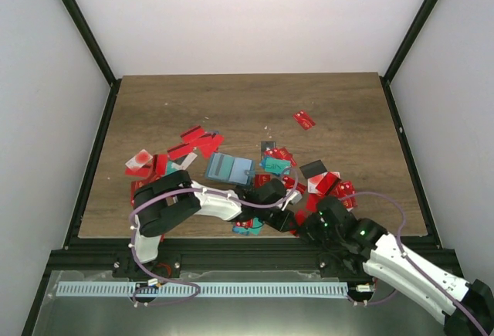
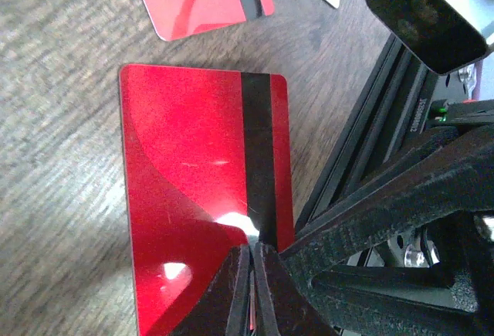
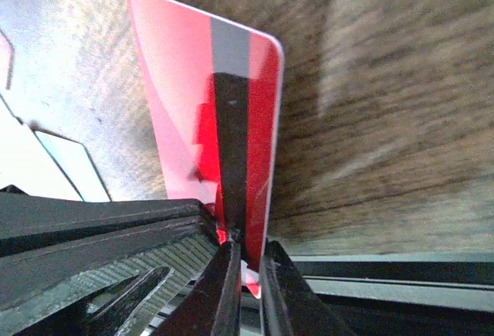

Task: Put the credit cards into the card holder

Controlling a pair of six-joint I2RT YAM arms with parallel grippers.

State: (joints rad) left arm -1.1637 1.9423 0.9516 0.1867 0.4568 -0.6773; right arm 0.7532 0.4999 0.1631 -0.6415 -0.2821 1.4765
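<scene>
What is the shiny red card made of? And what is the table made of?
The red card looks like glossy plastic: bright glare spots, a thin edge, rounded corners and a duller black stripe. The table looks like wood or wood-look laminate: brown grain lines and a dull finish.

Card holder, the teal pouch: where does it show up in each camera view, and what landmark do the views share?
Top external: the card holder lies mid-table among the credit cards, just beyond the left arm.
Left wrist: not in it.
Right wrist: not recognisably in it.
Shared landmark: the wood-grain table, seen in all three.
</scene>
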